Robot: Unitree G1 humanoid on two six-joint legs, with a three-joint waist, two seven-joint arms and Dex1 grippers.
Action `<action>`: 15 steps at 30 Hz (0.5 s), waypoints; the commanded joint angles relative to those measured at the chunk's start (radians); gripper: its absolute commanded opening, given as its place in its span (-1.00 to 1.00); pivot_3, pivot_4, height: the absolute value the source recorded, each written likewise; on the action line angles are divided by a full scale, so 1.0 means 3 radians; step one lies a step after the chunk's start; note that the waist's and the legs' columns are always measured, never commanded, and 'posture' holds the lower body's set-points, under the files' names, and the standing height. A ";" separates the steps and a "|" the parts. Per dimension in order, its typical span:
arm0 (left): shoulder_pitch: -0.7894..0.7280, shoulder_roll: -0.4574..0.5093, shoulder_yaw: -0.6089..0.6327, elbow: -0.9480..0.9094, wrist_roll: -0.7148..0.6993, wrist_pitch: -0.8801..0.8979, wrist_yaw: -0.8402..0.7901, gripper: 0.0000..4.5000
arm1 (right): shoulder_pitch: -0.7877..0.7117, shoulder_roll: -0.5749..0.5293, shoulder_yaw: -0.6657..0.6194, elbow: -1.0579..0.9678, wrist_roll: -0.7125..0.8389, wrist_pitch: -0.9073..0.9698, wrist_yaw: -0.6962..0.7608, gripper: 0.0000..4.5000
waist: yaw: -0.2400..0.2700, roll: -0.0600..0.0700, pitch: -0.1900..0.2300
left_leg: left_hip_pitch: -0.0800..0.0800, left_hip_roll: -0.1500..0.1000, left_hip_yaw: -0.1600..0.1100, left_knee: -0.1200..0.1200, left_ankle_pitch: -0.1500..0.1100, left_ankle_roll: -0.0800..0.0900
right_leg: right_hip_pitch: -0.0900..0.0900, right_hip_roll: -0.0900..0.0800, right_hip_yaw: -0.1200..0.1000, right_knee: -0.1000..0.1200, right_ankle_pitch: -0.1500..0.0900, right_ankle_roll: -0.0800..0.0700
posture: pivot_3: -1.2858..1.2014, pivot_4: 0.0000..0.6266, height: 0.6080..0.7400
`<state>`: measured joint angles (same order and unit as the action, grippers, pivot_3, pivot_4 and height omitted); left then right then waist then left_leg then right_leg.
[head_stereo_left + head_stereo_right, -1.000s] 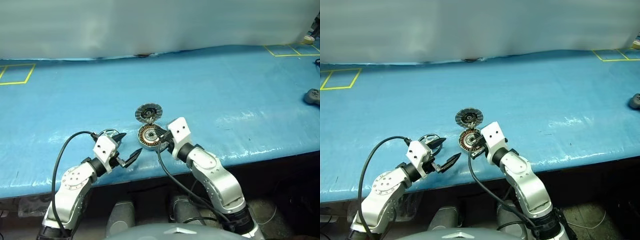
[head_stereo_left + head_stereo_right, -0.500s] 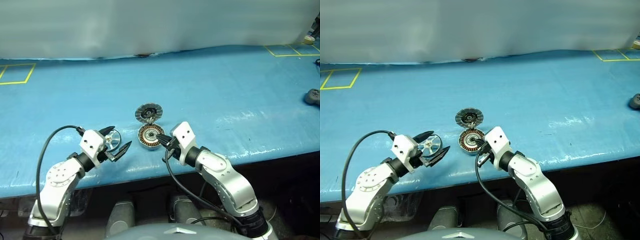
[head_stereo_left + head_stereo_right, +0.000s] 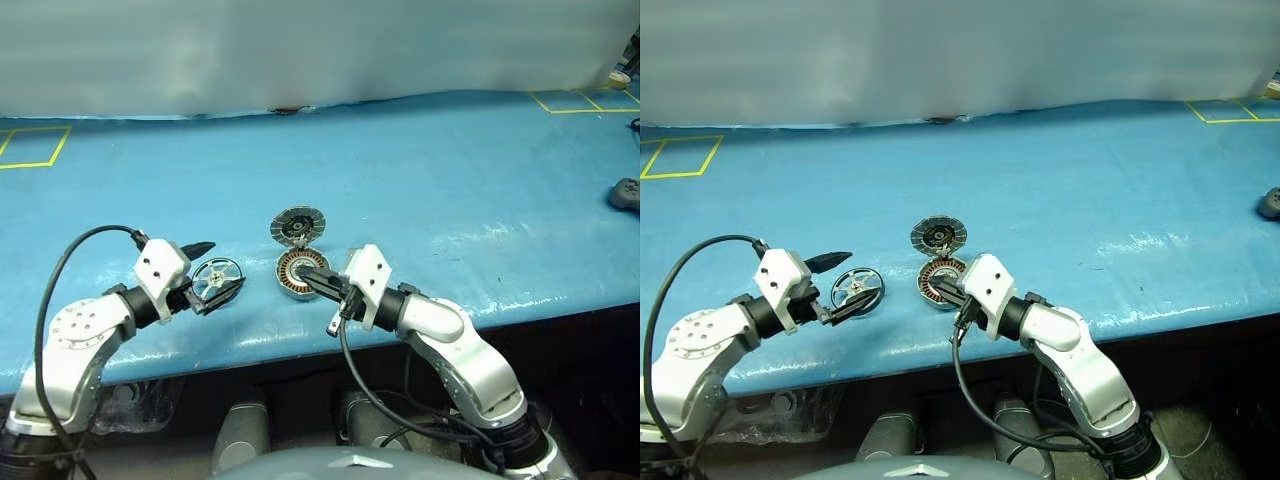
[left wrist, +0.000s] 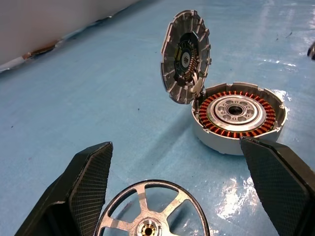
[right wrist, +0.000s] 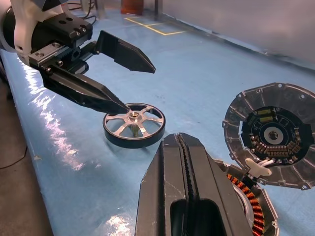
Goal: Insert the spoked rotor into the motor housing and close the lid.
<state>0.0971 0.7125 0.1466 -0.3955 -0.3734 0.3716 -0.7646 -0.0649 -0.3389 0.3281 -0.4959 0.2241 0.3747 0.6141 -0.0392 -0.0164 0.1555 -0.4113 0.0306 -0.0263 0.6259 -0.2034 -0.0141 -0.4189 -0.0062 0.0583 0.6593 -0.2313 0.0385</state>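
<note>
The spoked rotor [image 3: 217,279] lies flat on the blue table, a silver wheel with a dark rim. My left gripper [image 3: 215,268] is open, one finger on each side of the rotor [image 4: 150,219], not closed on it. To its right sits the motor housing [image 3: 301,272], its copper windings [image 4: 236,115] showing. The lid [image 3: 298,226] stands tilted open at the housing's far edge, ribbed grey face [image 5: 270,135] toward me. My right gripper [image 5: 180,140] is shut and empty, its tip seen against the housing's centre; whether it touches, I cannot tell.
Yellow tape squares mark the table's far left [image 3: 35,147] and far right [image 3: 585,100] corners. A dark grey object [image 3: 625,192] lies at the right edge. The table's front edge [image 3: 300,345] runs just under both wrists. Black cables loop from each wrist.
My left arm has swung out to the left, uncovering the rotor, which has stayed on the table. My right gripper has drawn back a little and levelled, still at the housing.
</note>
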 commanded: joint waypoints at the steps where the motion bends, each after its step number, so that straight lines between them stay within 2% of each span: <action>1: -0.0126 0.0169 0.0034 0.0169 0.0010 -0.0019 -0.0199 1.00 | 0.0122 0.0091 -0.0070 0.0189 0.0078 -0.0444 0.0085 -0.99 | 0.0001 0.0000 0.0000 | 0.0000 0.0000 0.0000 0.0000 0.0000 0.0000 | 0.0001 0.0000 0.0000 0.0000 0.0000 0.0000 | 0.03 -0.52 1.00; 9: -0.0700 0.0698 -0.0329 0.0719 0.0225 -0.0028 -0.0874 1.00 | 0.0302 0.0107 -0.0033 0.0488 0.0076 -0.0480 0.0119 -0.99 | 0.0010 -0.0001 0.0001 | 0.0000 -0.0001 0.0001 0.0002 0.0000 0.0000 | 0.0000 -0.0002 0.0000 0.0001 0.0000 0.0000 | 0.03 -0.52 1.00; 15: -0.1622 0.0972 -0.0884 0.1258 0.0499 -0.0155 -0.1634 1.00 | 0.0330 0.0125 0.0045 0.0521 0.0015 -0.0403 0.0074 -0.99 | 0.0010 -0.0006 0.0004 | -0.0002 0.0000 0.0000 0.0002 0.0000 0.0000 | -0.0001 0.0002 -0.0002 0.0002 0.0000 0.0000 | 0.03 -0.52 1.00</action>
<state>-0.3485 0.9851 -0.0995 -0.0363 -0.2466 0.3543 -1.1970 0.0367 -0.3059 0.3413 -0.3182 0.2333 0.2545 0.6432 -0.0361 -0.0183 0.1567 -0.4122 0.0304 -0.0262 0.6265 -0.2033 -0.0141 -0.4193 -0.0055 0.0578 0.6598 -0.2313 0.0384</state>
